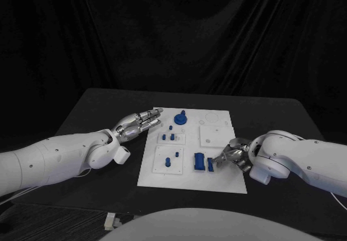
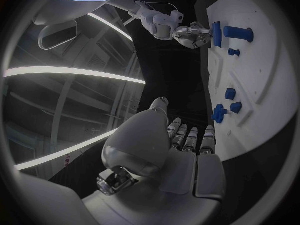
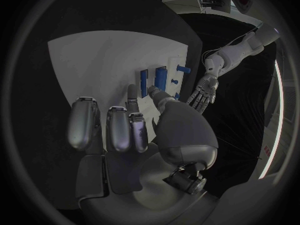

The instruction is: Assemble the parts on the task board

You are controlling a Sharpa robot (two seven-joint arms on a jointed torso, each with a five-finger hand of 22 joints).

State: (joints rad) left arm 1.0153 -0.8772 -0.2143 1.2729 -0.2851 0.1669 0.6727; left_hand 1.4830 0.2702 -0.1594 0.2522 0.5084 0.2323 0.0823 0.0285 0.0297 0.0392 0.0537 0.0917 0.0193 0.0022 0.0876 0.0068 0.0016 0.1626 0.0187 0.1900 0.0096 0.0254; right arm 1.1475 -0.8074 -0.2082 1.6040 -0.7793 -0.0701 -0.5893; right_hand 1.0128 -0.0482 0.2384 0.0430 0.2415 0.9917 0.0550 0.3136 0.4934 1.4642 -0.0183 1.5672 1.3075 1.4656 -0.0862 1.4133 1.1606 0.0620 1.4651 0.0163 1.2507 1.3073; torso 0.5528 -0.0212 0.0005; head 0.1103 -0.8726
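My right hand (image 1: pixel 235 156) at a thin blue plate (image 1: pixel 210 164) on the task board (image 1: pixel 217 178); my left hand (image 1: pixel 137 124) idle beside the board.

My right forearm reaches in low over the board's near right corner, fingertips pinching the thin blue plate, which stands on edge just beside the larger blue block (image 1: pixel 198 162). My left hand hovers open and tilted, fingers straight, grasping nothing, just off the board's left edge. My right wrist view shows the plate (image 3: pixel 144 82) and block (image 3: pixel 161 78) side by side; my left wrist view shows the round blue part (image 2: pixel 219 114) near my fingers (image 2: pixel 190 137).
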